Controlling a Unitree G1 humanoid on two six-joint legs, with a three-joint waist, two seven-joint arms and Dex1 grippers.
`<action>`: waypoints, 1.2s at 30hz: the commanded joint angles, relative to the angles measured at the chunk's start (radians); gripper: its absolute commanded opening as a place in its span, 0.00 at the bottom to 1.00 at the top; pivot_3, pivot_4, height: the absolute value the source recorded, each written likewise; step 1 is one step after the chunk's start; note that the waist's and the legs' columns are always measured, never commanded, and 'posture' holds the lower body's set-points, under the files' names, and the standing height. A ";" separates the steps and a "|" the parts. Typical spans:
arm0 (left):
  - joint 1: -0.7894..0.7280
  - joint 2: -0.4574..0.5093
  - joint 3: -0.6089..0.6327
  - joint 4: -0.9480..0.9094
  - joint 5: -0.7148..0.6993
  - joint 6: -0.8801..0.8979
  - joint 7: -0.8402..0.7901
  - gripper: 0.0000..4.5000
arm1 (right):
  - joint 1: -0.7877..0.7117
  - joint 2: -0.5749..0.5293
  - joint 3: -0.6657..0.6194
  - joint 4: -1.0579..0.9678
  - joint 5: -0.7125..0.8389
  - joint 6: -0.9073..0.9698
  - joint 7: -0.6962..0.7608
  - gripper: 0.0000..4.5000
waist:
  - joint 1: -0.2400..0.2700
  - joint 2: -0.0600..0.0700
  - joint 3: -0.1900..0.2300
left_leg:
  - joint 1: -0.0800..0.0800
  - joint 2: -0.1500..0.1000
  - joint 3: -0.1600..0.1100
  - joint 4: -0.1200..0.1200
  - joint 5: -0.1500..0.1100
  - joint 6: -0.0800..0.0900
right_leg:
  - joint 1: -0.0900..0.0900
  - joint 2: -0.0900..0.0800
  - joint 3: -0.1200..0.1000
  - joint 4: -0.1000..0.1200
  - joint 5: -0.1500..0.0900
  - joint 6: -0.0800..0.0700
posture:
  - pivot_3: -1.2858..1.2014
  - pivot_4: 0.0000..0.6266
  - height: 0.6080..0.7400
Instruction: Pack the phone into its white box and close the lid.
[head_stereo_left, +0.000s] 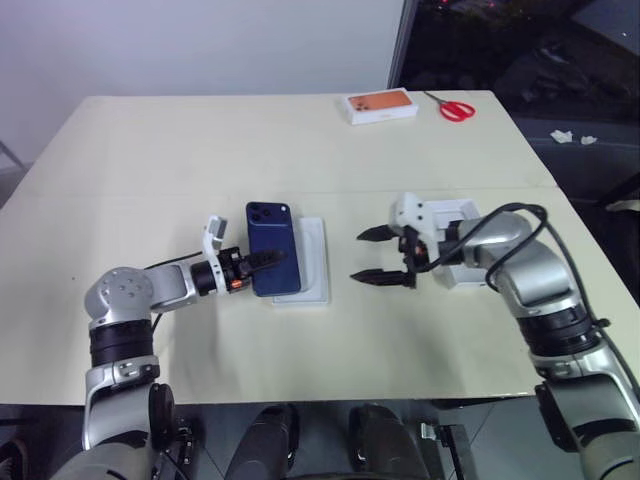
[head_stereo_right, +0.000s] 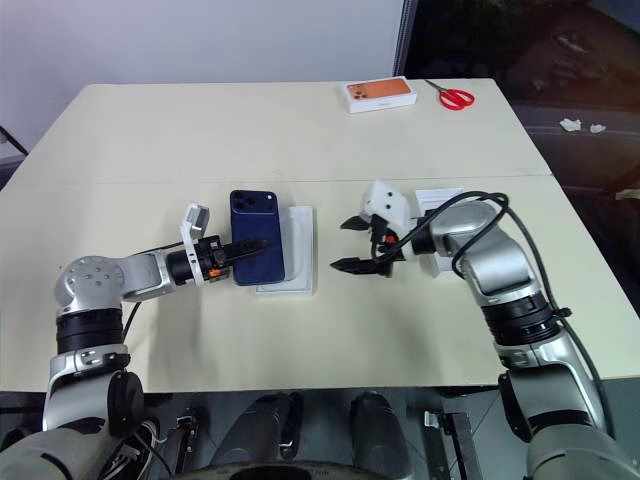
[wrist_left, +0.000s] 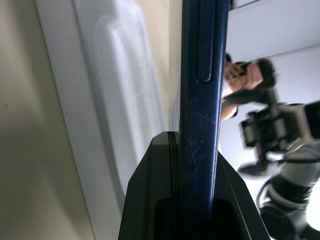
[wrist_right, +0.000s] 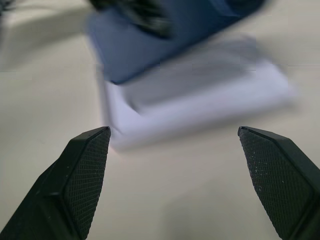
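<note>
My left gripper (head_stereo_left: 262, 262) is shut on the lower end of the dark navy phone (head_stereo_left: 272, 248), whose back and camera cluster face up. The phone lies over the left side of the white box (head_stereo_left: 314, 262), a shallow tray with an oblong recess (wrist_left: 117, 95); I cannot tell whether they touch. My right gripper (head_stereo_left: 358, 257) stands open just right of the tray, fingers (wrist_right: 87, 170) spread wide and pointing at it, holding nothing. The white lid (head_stereo_left: 466, 210) lies on the table behind my right wrist, mostly hidden by the arm.
A white box with an orange phone picture (head_stereo_left: 381, 106) and red-handled scissors (head_stereo_left: 456, 108) lie at the table's far right edge. A seam (head_stereo_left: 150, 190) runs across the beige table top behind the tray.
</note>
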 joint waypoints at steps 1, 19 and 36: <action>-0.046 -0.010 -0.032 0.035 0.015 -0.032 -0.039 0.00 | 0.005 0.000 -0.012 -0.020 0.017 -0.021 -0.016 0.95 | 0.001 0.000 0.000 | 0.000 0.000 0.000 -0.001 0.000 0.000 | 0.000 0.000 0.000 0.000 0.000 0.000 | 0.52 0.24 1.00; -0.089 0.017 -0.121 0.015 0.070 -0.026 -0.092 1.00 | 0.005 0.033 0.021 -0.019 -0.001 -0.069 -0.100 0.96 | 0.002 0.001 0.000 | 0.001 0.000 0.000 0.001 0.000 0.000 | 0.001 0.001 0.000 0.001 0.000 0.000 | 0.52 0.24 1.00; -0.109 0.067 -0.090 -0.115 0.034 0.072 -0.043 1.00 | -0.039 0.087 0.057 0.041 -0.018 -0.111 -0.113 0.96 | 0.003 0.001 0.000 | 0.001 0.000 0.000 0.002 0.000 0.000 | 0.001 0.001 0.000 0.001 0.000 0.000 | 0.52 0.24 1.00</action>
